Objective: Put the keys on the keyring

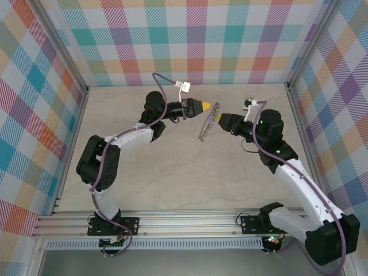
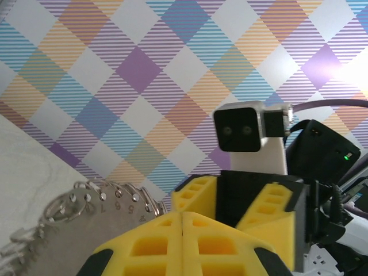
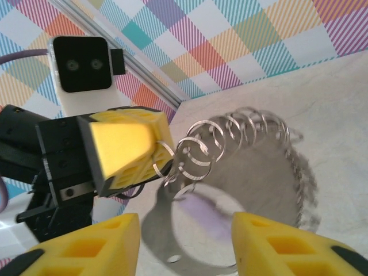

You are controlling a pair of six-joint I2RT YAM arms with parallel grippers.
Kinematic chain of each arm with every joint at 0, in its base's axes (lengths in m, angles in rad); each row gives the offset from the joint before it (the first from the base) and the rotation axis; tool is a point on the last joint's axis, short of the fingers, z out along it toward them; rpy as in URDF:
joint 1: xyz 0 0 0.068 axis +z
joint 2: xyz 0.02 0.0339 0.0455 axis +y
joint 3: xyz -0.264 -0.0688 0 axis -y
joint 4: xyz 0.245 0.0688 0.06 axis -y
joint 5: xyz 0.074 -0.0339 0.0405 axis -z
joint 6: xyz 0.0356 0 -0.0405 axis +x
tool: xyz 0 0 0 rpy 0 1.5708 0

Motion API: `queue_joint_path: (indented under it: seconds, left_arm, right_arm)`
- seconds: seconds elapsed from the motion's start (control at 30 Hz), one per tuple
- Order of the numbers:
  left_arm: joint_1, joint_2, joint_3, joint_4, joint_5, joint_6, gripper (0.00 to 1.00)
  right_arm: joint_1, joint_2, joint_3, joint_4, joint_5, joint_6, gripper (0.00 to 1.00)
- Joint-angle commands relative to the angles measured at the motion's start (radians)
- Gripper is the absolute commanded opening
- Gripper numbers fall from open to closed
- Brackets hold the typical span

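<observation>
Standing edge-on, the keyring [image 1: 208,122] slants near-left to far-right.

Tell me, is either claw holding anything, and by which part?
The left gripper pinches the keyring by its loop-fringed rim; the right gripper is open, gripping nothing.

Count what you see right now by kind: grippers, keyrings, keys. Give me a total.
Grippers: 2, the left gripper and the right gripper
Keyrings: 1, the keyring, held up off the table between them
Keys: 1, probably; the key shows as a blurred lilac patch at the ring's middle
Total: 4
</observation>
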Motion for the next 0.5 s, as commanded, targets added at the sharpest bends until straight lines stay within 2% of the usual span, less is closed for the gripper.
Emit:
queue_joint_path:
  seconds: [0.0,0.47]
  left_arm:
    - [-0.006,-0.007,-0.004,0.087,0.012,-0.015,0.00]
    - [-0.006,-0.001,-0.002,0.091,0.014,-0.019,0.00]
  right_arm:
    - [-0.007,0.029,0.042,0.111,-0.039,0.053,0.41]
    - [-0.010,0.105,0.045,0.237,-0.091,0.130,0.37]
